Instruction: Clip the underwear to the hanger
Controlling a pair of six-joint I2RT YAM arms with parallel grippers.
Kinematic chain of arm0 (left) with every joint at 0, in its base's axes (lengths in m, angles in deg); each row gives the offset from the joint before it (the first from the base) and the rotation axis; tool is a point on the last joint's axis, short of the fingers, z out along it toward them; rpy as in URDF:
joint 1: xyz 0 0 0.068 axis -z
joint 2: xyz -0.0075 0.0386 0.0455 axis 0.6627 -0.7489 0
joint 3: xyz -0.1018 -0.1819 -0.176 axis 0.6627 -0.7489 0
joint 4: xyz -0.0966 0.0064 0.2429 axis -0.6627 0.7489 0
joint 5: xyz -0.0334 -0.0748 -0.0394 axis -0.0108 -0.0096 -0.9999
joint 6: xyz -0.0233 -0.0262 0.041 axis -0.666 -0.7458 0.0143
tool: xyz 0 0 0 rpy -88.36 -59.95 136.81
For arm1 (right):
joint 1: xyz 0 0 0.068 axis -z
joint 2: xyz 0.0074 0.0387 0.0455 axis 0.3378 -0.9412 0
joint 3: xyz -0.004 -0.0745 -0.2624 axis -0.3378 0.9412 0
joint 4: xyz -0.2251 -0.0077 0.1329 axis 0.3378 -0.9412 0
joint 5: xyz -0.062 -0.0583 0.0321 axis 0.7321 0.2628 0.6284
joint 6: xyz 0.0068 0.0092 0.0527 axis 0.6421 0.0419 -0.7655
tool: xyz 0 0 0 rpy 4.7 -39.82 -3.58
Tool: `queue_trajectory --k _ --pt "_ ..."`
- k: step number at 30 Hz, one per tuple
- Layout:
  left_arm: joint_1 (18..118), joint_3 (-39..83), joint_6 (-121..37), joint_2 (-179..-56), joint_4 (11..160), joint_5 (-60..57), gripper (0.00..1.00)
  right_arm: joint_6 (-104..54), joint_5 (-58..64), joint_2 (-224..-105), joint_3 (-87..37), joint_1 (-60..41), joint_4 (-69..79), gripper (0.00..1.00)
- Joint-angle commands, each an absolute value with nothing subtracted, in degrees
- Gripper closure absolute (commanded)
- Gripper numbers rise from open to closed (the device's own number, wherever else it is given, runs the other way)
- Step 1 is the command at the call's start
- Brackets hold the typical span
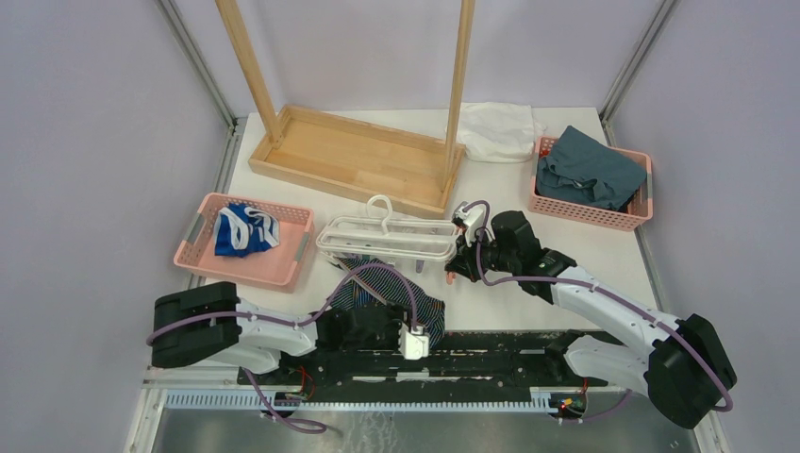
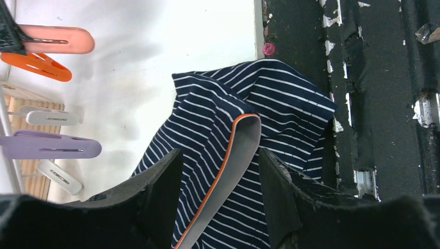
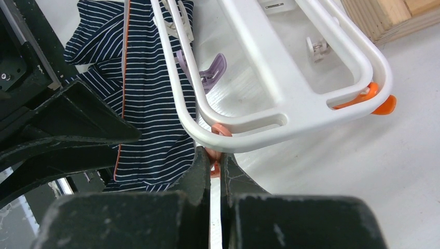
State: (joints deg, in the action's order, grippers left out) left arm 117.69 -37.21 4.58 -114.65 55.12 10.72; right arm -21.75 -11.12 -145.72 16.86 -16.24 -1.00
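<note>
Starting big: your white table [image 1: 566, 274] has the tall wooden rack [image 1: 358, 156] at the back. A pink basket [image 1: 288, 271] on the left holds a blue-and-white garment [image 1: 243, 229]. A second pink basket [image 1: 585, 215] back right holds a teal cloth [image 1: 587, 170], with a white cloth [image 1: 498, 130] just beside it.

The hanger [image 3: 316, 116] is held up above mid-table by your right gripper, in front of the rack's base, hook toward the rack. The underwear [image 2: 290, 109] is bunched on the table just in front of the hanger. Part of it lies under the hanger's near rail, and its near edge spills onto the black rail [image 1: 509, 344] where your arms are bolted.

Your left gripper [image 2: 219, 153] is down on the underwear, jaws about half apart. They straddle a raised fold of the waistband with its orange trim. There is free space in the gap, so the fold is not pinched.

Your right gripper [image 3: 214, 166] is at the hanger's right end, jaws squeezed almost together on a pink clip [image 3: 211, 154] under the frame's rim.

Small stuff: an orange clip [image 3: 376, 101] sits at the frame's corner, a purple clip [image 3: 212, 70] lies under the frame beside the underwear, and a white clip [image 2: 49, 118] is near it.
</note>
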Motion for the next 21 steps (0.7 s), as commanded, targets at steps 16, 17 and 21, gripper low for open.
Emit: queue_trajectory --k 16,17,21 --pt "121.62 -37.96 3.23 -123.41 39.71 17.27 0.38 -22.01 -11.48 -145.94 15.11 -16.26 2.97 0.99" --pt "121.84 -37.77 3.26 -124.28 39.25 17.93 0.39 -22.04 -11.44 -145.86 15.13 -16.28 2.87 0.99" --pt "122.35 -37.37 3.22 -125.52 38.38 19.81 0.45 -21.82 -11.24 -145.54 15.24 -16.25 2.52 0.99"
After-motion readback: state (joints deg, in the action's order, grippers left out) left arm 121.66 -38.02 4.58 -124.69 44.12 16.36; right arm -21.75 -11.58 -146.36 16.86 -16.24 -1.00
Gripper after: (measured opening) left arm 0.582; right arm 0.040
